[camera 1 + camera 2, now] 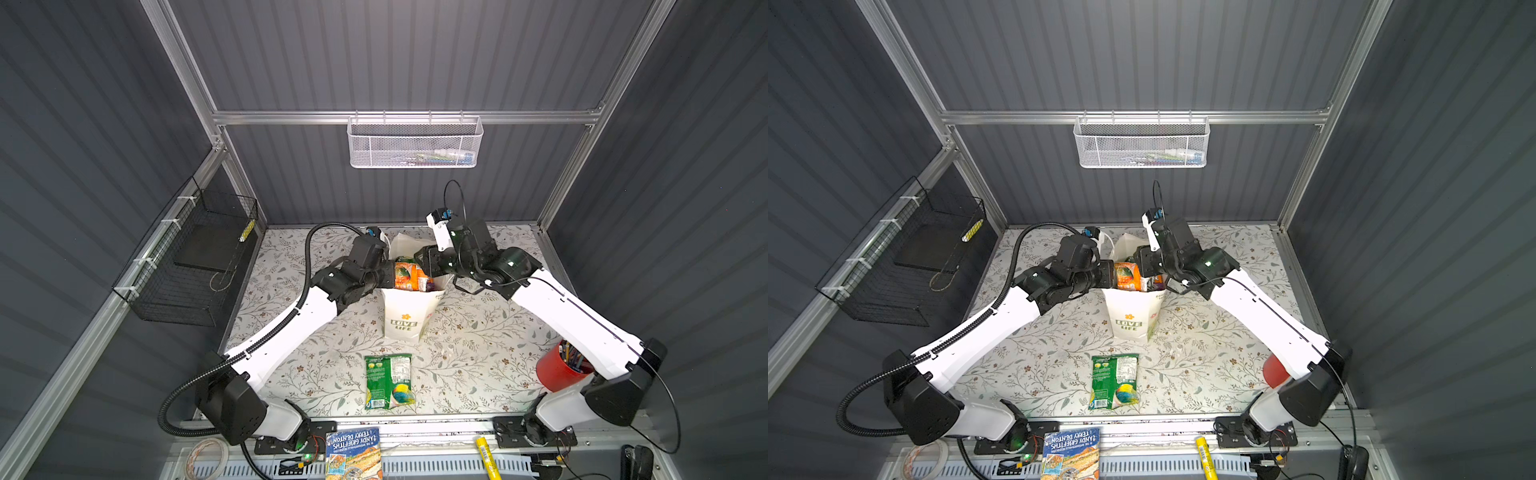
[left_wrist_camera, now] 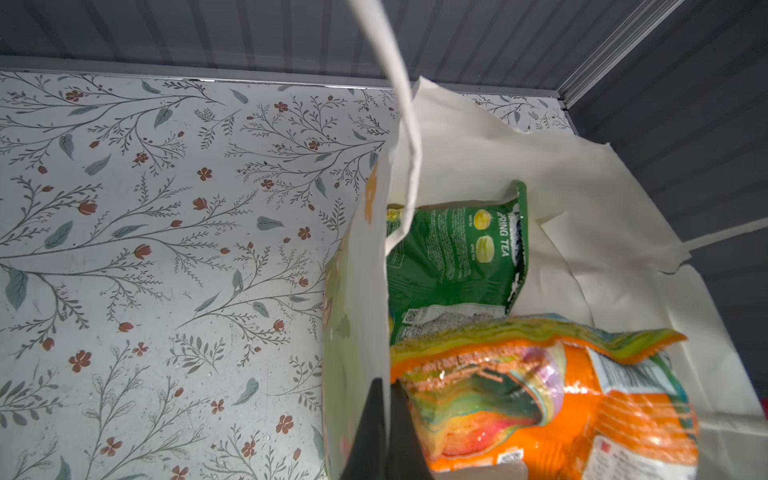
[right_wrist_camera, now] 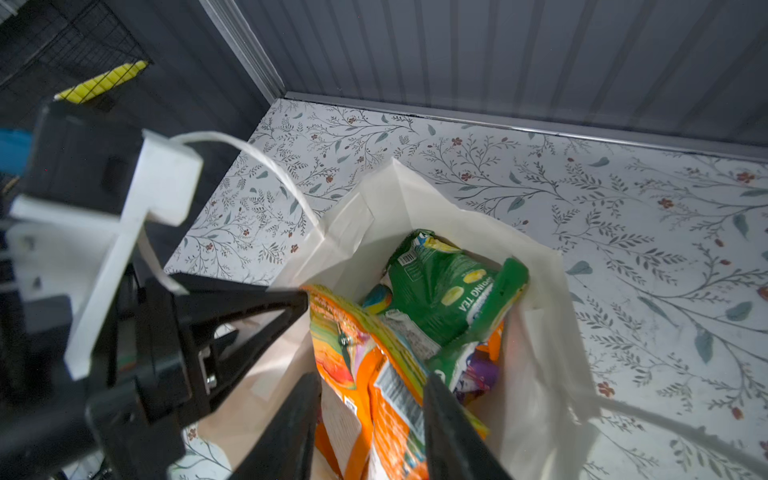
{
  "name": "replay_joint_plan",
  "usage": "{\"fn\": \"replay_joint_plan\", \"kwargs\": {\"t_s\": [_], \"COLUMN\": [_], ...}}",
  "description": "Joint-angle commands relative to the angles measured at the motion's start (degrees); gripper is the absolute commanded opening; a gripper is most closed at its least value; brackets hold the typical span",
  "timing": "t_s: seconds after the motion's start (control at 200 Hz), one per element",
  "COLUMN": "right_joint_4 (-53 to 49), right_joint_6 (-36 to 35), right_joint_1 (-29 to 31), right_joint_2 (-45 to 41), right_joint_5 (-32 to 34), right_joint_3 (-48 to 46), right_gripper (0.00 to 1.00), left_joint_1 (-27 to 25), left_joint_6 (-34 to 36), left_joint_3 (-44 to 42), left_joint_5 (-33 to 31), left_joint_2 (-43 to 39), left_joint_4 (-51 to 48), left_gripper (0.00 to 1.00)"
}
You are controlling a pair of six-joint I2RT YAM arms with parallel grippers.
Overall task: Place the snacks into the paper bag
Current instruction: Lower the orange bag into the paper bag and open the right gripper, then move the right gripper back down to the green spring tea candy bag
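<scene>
The white paper bag (image 1: pixel 405 320) (image 1: pixel 1131 322) stands upright mid-table, its mouth open. Inside it are snacks: an orange packet (image 2: pixel 540 415) (image 3: pixel 353 332), a green packet (image 2: pixel 449 257) (image 3: pixel 440 299) and a purple one (image 3: pixel 482 370). My left gripper (image 2: pixel 384 384) (image 1: pixel 390 275) is shut on the bag's left wall (image 2: pixel 357 311), one finger inside and one outside. My right gripper (image 3: pixel 372 376) (image 1: pixel 427 266) hangs over the bag's mouth, open, its fingers straddling the orange packets. One more green snack packet (image 1: pixel 388 380) (image 1: pixel 1115 380) lies flat on the table in front of the bag.
A red pencil cup (image 1: pixel 559 370) stands at the right under my right arm. A blue-covered book (image 1: pixel 353 455) and a yellow marker (image 1: pixel 484 455) lie on the front rail. A white mesh basket (image 1: pixel 415 143) hangs on the back wall, a black wire basket (image 1: pixel 195 266) on the left wall.
</scene>
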Motion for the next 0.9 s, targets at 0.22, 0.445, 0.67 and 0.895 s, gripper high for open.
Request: {"fn": "replay_joint_plan", "kwargs": {"t_s": [0.22,0.445,0.67,0.895], "right_joint_4": [-5.5,-4.2,-1.9,-5.2], "right_joint_6": [3.1,4.6,4.0,3.8], "right_joint_1": [-0.3,-0.4,-0.4,-0.6], "right_joint_2": [7.8,9.1,7.4,15.1], "right_joint_5": [-5.7,-7.4,-7.2,-9.8], "right_joint_3": [-1.6,-6.6,-2.2,4.0], "right_gripper": [0.33,0.27,0.33,0.33], "left_joint_1": [0.0,0.0,0.1,0.0], "left_joint_6": [1.8,1.9,2.1,2.2], "left_joint_3": [0.3,0.3,0.3,0.1], "left_joint_5": [-0.1,-0.1,-0.6,-0.6], "left_joint_2": [-1.8,-2.0,-1.3,-1.6], "left_joint_4": [1.5,1.5,1.3,1.5], "left_gripper": [0.00,0.00,0.00,0.00]}}
